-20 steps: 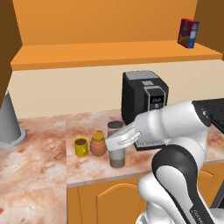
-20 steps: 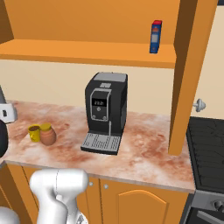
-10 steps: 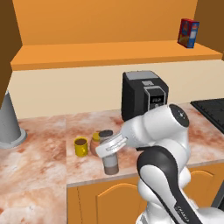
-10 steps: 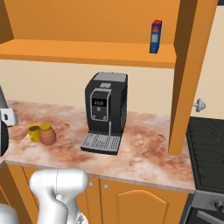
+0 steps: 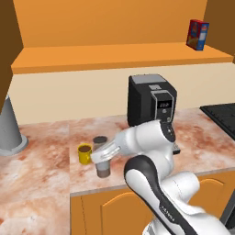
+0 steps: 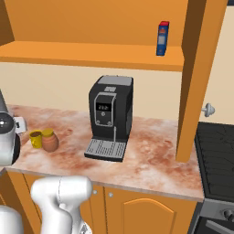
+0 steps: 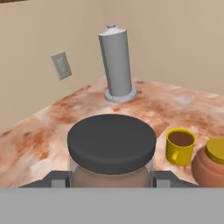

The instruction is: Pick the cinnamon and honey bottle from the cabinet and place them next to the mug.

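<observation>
My gripper (image 5: 103, 155) is shut on the cinnamon (image 5: 103, 170), a slim grey-brown shaker, held upright low over the counter just in front of the honey bottle. In the hand view the cinnamon's dark cap (image 7: 111, 139) sits between the gripper (image 7: 111, 178) fingers. The yellow mug (image 7: 179, 144) stands to its right there, beside the terracotta honey bottle (image 7: 212, 162) with its yellow lid. The honey bottle (image 6: 50, 140) stands right of the mug (image 6: 35, 138) on the counter and is partly hidden behind my hand in the left base view. The orange cabinet shelf (image 5: 114, 57) runs above.
A black coffee machine (image 5: 151, 103) stands right of the arm. A tall grey cylinder (image 5: 9, 131) stands at the counter's left end. A red and blue box (image 5: 198, 34) sits on the shelf's right end. A stove (image 6: 217, 146) lies far right, past a wooden panel (image 6: 196, 77).
The gripper has carried the cinnamon left and down toward the counter's front, from right of the honey bottle to just in front of the honey bottle. Mug and honey bottle have stayed put.
</observation>
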Robot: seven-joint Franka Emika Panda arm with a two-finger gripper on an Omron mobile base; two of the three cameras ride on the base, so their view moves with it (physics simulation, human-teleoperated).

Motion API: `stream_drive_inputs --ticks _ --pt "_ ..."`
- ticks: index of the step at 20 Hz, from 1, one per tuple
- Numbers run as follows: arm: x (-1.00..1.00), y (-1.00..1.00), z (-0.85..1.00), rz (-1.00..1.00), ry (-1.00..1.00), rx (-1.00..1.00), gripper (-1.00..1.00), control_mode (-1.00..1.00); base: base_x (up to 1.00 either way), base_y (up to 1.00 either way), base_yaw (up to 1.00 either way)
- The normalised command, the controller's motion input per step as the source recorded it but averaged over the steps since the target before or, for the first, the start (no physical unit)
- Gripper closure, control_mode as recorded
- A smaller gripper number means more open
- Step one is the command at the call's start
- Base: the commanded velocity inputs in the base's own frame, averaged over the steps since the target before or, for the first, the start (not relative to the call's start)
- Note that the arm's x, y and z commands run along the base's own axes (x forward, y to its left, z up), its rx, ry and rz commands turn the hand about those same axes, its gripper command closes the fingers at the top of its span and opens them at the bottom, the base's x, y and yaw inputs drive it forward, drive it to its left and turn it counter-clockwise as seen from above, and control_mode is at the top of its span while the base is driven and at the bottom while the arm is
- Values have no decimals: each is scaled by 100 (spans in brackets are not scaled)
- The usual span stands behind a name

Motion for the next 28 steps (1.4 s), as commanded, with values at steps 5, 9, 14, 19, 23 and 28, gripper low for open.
stream_drive_inputs --ticks 5,9,14,19,23,28 --pt "46 28 -100 0 -27 19 100 -100 0 0 0" --pt "44 27 -98 0 -24 17 100 -100 0 0 0" --pt "46 19 -67 0 -19 13 100 -100 0 0 0" --pt "4 5 -9 0 -7 3 100 -100 0 0 0" --pt "28 8 0 -2 2 0 100 -100 0 0 0" --pt "40 14 24 -1 15 0 100 -100 0 0 0"
